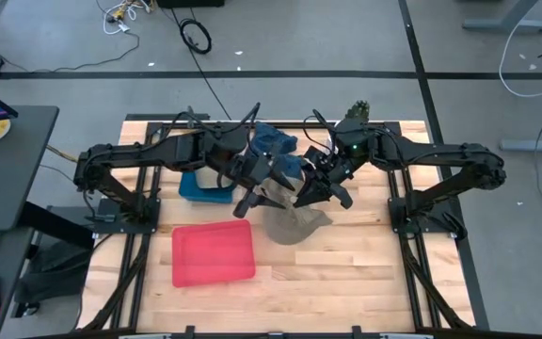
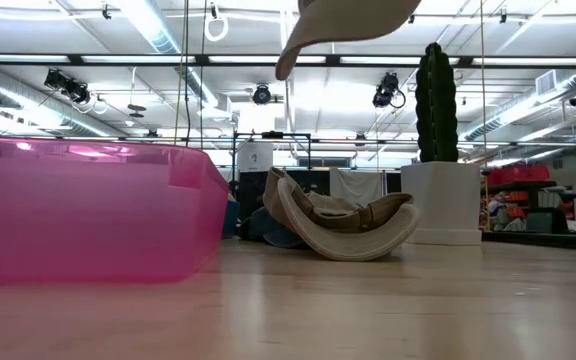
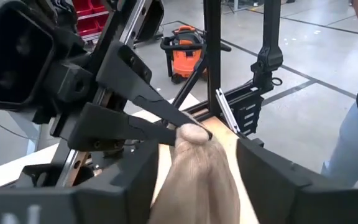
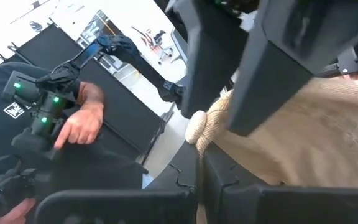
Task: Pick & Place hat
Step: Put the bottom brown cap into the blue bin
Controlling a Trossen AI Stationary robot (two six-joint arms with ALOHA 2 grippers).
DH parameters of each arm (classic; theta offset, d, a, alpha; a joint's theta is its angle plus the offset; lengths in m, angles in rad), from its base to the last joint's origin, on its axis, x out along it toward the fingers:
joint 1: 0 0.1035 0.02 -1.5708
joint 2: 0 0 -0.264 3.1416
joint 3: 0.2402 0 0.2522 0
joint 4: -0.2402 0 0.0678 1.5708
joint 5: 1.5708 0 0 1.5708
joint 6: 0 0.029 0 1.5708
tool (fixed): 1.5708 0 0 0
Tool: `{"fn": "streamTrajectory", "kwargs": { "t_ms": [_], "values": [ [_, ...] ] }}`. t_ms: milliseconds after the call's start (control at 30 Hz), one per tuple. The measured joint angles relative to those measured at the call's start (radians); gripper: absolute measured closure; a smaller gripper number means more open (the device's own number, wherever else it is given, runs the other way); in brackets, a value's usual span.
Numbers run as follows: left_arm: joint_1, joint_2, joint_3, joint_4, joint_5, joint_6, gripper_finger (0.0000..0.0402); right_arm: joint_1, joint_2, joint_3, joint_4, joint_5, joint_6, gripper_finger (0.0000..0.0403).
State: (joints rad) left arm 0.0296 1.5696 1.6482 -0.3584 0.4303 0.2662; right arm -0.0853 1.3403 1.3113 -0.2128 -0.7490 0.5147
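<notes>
A beige hat [image 1: 295, 222] hangs lifted above the table between my two grippers; in the low view it shows at the top [image 2: 348, 18]. My left gripper [image 1: 257, 196] is open around it from the left, and my right gripper [image 1: 314, 192] is shut on it from the right. Another beige hat [image 2: 345, 225] lies on the table in front of blue hats [image 1: 273, 145]. A pink bin [image 1: 213, 254] stands on the table near the front, left of the lifted hat. My left gripper has the hat's bunched body [image 3: 197, 177] between its two fingers [image 3: 135, 186], which stand well apart with free space beside the cloth. The hat is clear of the table. My right gripper pinches the top of the hat's crown, by its button, between its two fingers [image 4: 225, 180]. It meets the hat opposite my left gripper, whose fingers [image 4: 272, 68] show close by. The hat is clear of the table.
A blue bin [image 1: 203, 186] stands behind the pink bin. A cactus in a white pot [image 2: 438, 190] stands at the back right of the table. A person's hand with a device [image 4: 73, 124] shows beyond the table. Bare wood lies in front of the hat and to its right.
</notes>
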Motion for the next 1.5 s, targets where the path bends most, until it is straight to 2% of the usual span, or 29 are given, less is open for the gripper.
{"fn": "streamTrajectory", "kwargs": {
  "t_ms": [333, 400, 567, 767, 933, 1067, 1300, 1500],
  "values": [
    [0.006, 0.000, 0.000, -0.052, -0.003, 0.014, 0.0369, 0.000, 0.005, 0.000, 0.002, 0.000, 0.003, 0.0403],
    [0.006, 0.000, 0.000, -0.052, -0.003, 0.014, 0.0390, 0.000, 0.005, 0.000, 0.002, -0.001, 0.005, 0.0403],
    [0.006, 0.000, 0.000, -0.065, -0.004, 0.008, 0.0391, -0.001, 0.005, 0.000, 0.001, -0.004, 0.038, 0.0385],
    [0.013, -0.033, 0.003, -0.131, -0.012, -0.026, 0.0394, -0.011, -0.022, 0.000, 0.006, -0.030, 0.099, 0.0304],
    [0.033, -0.069, 0.091, -0.241, -0.068, -0.050, 0.0395, -0.028, -0.068, 0.000, 0.015, -0.027, 0.116, 0.0235],
    [0.060, -0.073, 0.207, -0.409, -0.128, -0.027, 0.0395, -0.042, -0.106, 0.000, 0.022, -0.011, 0.132, 0.0199],
    [0.133, -0.074, 0.382, -0.692, -0.293, 0.042, 0.0395, -0.045, -0.132, 0.000, 0.030, 0.008, 0.132, 0.0184],
    [0.226, -0.074, 0.461, -0.871, -0.387, 0.072, 0.0396, -0.045, -0.132, 0.000, 0.027, 0.016, 0.128, 0.0183]
  ]
}}
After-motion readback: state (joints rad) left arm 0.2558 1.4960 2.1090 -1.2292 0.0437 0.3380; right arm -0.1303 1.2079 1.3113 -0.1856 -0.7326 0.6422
